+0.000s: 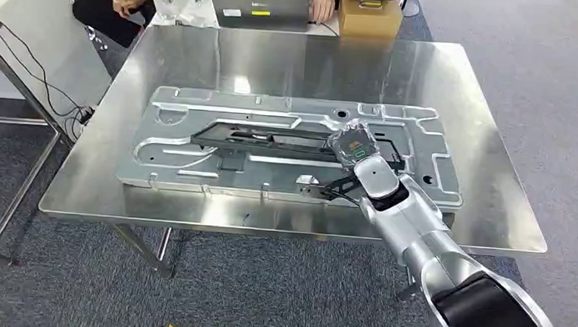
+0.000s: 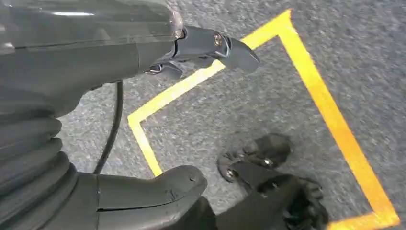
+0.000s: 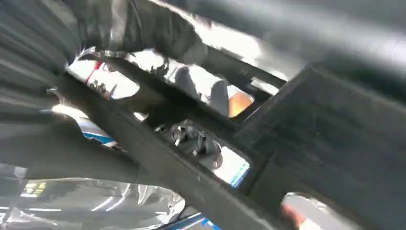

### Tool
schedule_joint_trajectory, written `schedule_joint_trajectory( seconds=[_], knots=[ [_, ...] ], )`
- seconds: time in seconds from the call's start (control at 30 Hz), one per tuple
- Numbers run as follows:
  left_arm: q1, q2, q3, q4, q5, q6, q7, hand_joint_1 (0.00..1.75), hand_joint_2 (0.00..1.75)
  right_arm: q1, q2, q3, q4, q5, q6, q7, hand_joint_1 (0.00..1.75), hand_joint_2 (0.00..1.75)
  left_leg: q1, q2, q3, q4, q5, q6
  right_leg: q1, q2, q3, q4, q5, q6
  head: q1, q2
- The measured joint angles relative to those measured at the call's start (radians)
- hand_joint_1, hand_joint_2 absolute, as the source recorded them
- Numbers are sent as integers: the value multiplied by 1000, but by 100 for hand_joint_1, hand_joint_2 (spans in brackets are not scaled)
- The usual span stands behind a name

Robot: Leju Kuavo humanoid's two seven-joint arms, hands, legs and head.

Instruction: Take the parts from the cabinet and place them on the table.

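While the left hand (image 2: 191, 52) hangs empty above the floor, fingers apart, the right hand (image 1: 354, 146) is at the black frame part (image 1: 272, 141) tilted up over the metal panel (image 1: 187, 165); its grip cannot be told.

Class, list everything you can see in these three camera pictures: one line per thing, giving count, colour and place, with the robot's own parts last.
Table: one, shiny steel, centre of the head view.
Metal panel: one, silver, lying flat on the table.
Black frame part: one, black, tilted up over the panel, at the right hand.
Cardboard box: one, brown, beyond the table's far edge.
Laptop: one, grey, beyond the far edge.
People: two partly seen, seated at the far side.
Floor tape: yellow lines on grey carpet.
Right hand: one, silver-grey, at the black frame part; grip unclear.
Left hand: one, grey, hanging above the floor, holding nothing.
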Motion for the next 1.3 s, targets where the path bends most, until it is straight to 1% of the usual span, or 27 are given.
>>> schedule_joint_trajectory(
  seconds=[0.03, 0.1, 0.13, 0.2, 0.23, 0.27, 0.3, 0.33, 0.4, 0.43, 0.53, 0.6, 0.63, 0.7, 0.73, 0.77, 0.8, 0.83, 0.9, 0.93, 0.97, 1.07, 1.1, 1.17, 1.23, 1.27, 1.3],
  knots=[
    [3, 2, 0, 0, 0, -1, 1, 0, 0, 16, -11, -2, 7, -6, -15, 0, 0, 175, -1, 0, 2, 1, 2, 3, 0, 0, 5, -4, 2, 7, 0, 0],
    [6, 1, 0, 0, 11, -2, -4, 0, 0, 38, -33, -10, 18, -16, -32, 0, 0, 175, 8, 3, 12, -19, 17, 17, -1, -1, 2, 12, -13, 18, 0, 0],
    [6, 2, 0, 0, 13, -2, -6, 0, 0, 46, -41, -17, 23, -20, -42, 1, 0, 175, 8, 3, 13, -20, 17, 24, 0, -4, -19, 54, -45, 20, 1, 0],
    [7, 2, 0, 0, 20, -3, -8, 0, 0, 69, -58, -26, 33, -25, -60, 1, 0, 175, 5, 4, 13, -20, 15, 31, -2, -5, -94, 208, -118, 25, 0, 0],
    [7, 3, 0, 0, 20, -6, -9, 0, 0, 77, -65, -34, 34, -30, -67, 1, 0, 175, 3, 4, 13, -20, 14, 32, -2, -5, -132, 281, -141, 26, 0, 0],
    [7, 3, 0, 0, 20, -7, -9, 0, 0, 81, -68, -42, 37, -32, -69, 2, 0, 175, 2, 4, 14, -19, 13, 33, -1, -6, -146, 305, -138, 26, 0, 0],
    [7, 3, 0, 0, 21, -8, -9, 0, 0, 82, -70, -48, 38, -34, -71, 2, 0, 175, 0, 4, 17, -19, 12, 34, -1, -7, -134, 278, -113, 24, 0, 0],
    [7, 3, 0, 0, 21, -8, -10, 0, 0, 82, -72, -52, 39, -36, -72, 2, 0, 175, -2, 3, 20, -19, 10, 33, 0, -7, -100, 214, -75, 20, 0, 0],
    [8, 3, 0, 0, 21, -10, -10, 0, 0, 78, -75, -64, 40, -37, -73, 2, 0, 175, -4, 2, 27, -19, 7, 33, 8, -9, 9, 20, -2, 0, 0, 0],
    [8, -1, 0, 1, 21, -10, -10, 0, 0, 76, -75, -69, 40, -37, -73, 2, 0, 175, -8, 1, 28, -17, 4, 28, 13, -12, 24, -14, -10, -7, -1, 0],
    [8, -1, 0, 1, 21, -11, -10, 0, 0, 75, -76, -77, 40, -39, -75, 2, 0, 175, -1, 0, 32, -20, 3, 13, 20, -11, 26, -21, -3, -11, 1, 0],
    [8, 0, 0, 1, 21, -11, -8, 0, 0, 77, -76, -88, 40, -40, -78, 2, 0, 175, -2, 1, 33, -8, -8, 5, 4, -14, 44, -46, 12, -14, 0, 0],
    [7, 0, 0, 1, 22, -11, -8, 0, 0, 79, -76, -90, 40, -40, -78, 2, 0, 175, -2, 2, 19, 25, -36, -3, 2, -14, 49, -53, 14, -19, -1, 0],
    [8, 0, 0, 1, 23, -11, -4, 0, 0, 81, -76, -92, 41, -39, -79, 0, 0, 175, 7, 2, -50, 173, -119, -16, 2, -16, 45, -54, 15, -22, -2, 0],
    [11, 0, 0, 1, 23, -8, -2, 0, 0, 83, -75, -94, 42, -36, -79, -1, 0, 175, 14, 2, -84, 246, -148, -22, 2, -16, 44, -53, 15, -21, -1, 0],
    [13, 0, 0, 1, 24, -5, -2, 0, 0, 86, -75, -95, 43, -33, -79, -1, 0, 175, 20, 2, -105, 289, -156, -29, 0, -16, 43, -52, 15, -20, -2, 0],
    [15, 1, 0, 1, 25, -4, -1, 0, 0, 90, -75, -95, 44, -30, -79, -2, 0, 175, 26, 2, -98, 276, -136, -35, -3, -15, 42, -50, 18, -15, -1, 0],
    [15, 2, 0, 1, 27, -4, -1, 0, 0, 90, -74, -95, 44, -26, -81, -2, 0, 175, 31, 2, -70, 220, -102, -41, -7, -15, 40, -46, 19, -11, -2, 0],
    [14, 3, 0, 1, 32, -5, -1, 0, 0, 88, -71, -96, 44, -19, -87, -3, 0, 175, 46, 3, 24, 39, -20, -57, -17, -14, 34, -29, 13, 3, -1, 0],
    [13, 1, 0, 2, 35, -7, -3, 0, 0, 86, -71, -98, 45, -16, -90, -3, 0, 175, 45, -1, 37, 1, -28, -64, -13, -12, 26, -17, 9, 14, -2, 0],
    [14, -1, 0, 2, 39, -8, -5, 0, 0, 85, -71, -103, 45, -12, -91, -4, 0, 175, 40, -11, 37, 0, -15, -43, -12, -8, 21, -8, 8, 21, -1, 0],
    [13, 0, 0, 2, 41, -8, -6, 0, 0, 94, -69, -105, 45, -7, -95, -7, 0, 175, 32, -6, 28, 9, -8, -17, -17, -1, 19, -19, 23, 44, -1, 0],
    [12, 0, 0, 2, 41, -8, -7, 0, 0, 95, -69, -108, 45, -7, -95, -7, 0, 175, 34, 0, 23, 1, 2, -2, -22, 0, 14, -16, 15, 48, 0, 0],
    [10, 0, 0, 2, 41, -8, -10, 0, 0, 97, -69, -113, 45, -3, -94, -9, 0, 175, 28, 5, 8, -2, 15, 15, -23, -9, -23, 72, -76, 46, -1, 0],
    [10, 0, 1, 2, 41, -8, -10, 0, 0, 98, -68, -113, 45, 0, -93, -10, 0, 175, 19, 8, -14, -1, 28, 22, -20, -9, -87, 247, -174, 47, 0, 0],
    [10, 0, 0, 2, 41, -9, -11, 0, 0, 98, -69, -113, 45, 1, -93, -10, 0, 175, 14, 10, -23, -1, 35, 25, -17, -9, -99, 298, -192, 44, 0, 0],
    [10, 0, 1, 2, 42, -10, -11, 0, 0, 98, -69, -113, 45, 3, -93, -11, 0, 175, 9, 10, -32, -1, 42, 26, -14, -9, -86, 302, -188, 38, 0, 0]
  ],
)
